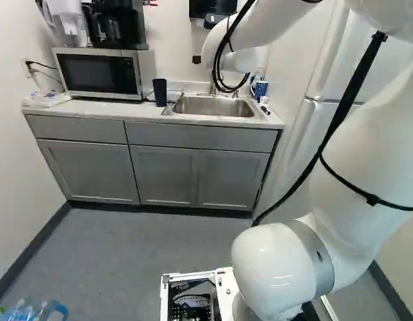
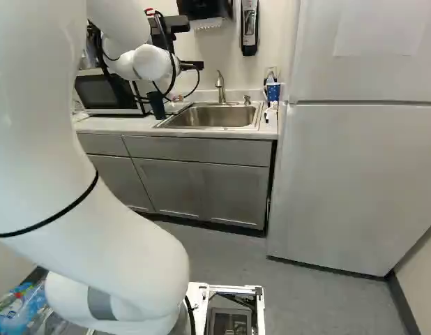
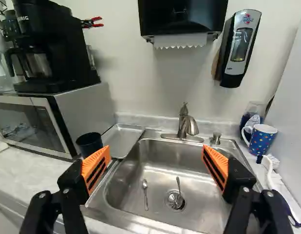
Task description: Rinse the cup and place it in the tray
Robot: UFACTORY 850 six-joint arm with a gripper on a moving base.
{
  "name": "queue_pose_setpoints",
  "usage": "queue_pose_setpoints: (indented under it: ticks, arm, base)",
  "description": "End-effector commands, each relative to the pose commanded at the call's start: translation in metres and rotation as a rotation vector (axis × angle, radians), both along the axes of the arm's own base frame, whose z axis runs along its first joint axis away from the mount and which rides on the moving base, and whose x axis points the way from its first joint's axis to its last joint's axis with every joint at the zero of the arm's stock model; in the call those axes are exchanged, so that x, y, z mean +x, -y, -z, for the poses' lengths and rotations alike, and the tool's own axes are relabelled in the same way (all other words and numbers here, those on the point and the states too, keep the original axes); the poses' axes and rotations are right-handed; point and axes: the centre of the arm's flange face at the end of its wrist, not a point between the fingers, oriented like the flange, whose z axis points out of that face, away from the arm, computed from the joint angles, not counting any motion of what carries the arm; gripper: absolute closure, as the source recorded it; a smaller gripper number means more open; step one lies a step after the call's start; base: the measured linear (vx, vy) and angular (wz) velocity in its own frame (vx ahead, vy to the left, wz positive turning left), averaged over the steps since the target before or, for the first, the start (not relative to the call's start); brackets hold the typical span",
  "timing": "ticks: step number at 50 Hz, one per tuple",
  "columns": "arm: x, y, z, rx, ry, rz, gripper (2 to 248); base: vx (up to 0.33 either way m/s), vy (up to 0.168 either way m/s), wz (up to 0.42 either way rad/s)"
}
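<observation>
I'm hovering the spread, empty jaws before the rectangular steel sink (image 3: 160, 168); the dark, tapered cup (image 3: 89, 146) is standing beyond them to one side, beside the shallow metal tray (image 3: 122, 136); grasping, rinsing and placing are apparently all remaining

Clock centred on sink basin (image 3: 160, 168), 12 toward the wall. Passage open above the basin, and in from 6 over the counter edge. Faucet (image 3: 188, 126) obstructs 12, small knob (image 3: 215, 139) at 1. Mug (image 3: 262, 140) at 2, brush (image 3: 269, 173) near 3. Shallow tray (image 3: 120, 138) at 10, reachable from above; dark cup (image 3: 89, 145) and microwave (image 3: 87, 114) block low entry from 9–10.
</observation>
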Motion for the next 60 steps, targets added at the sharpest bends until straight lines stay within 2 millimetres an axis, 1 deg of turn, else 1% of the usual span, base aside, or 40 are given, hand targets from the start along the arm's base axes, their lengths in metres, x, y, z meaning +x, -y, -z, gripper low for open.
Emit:
queue_pose_setpoints:
  ticks: [26, 60]
  arm:
    - [0.0000, 0.0000, 0.0000, 0.000, 0.000, 0.000, 3]
    - [0.0000, 0.0000, 0.0000, 0.000, 0.000, 0.000, 3]
  base:
    - [0.105, -0.060, 0.010]
    - [0.111, -0.032, 0.204]
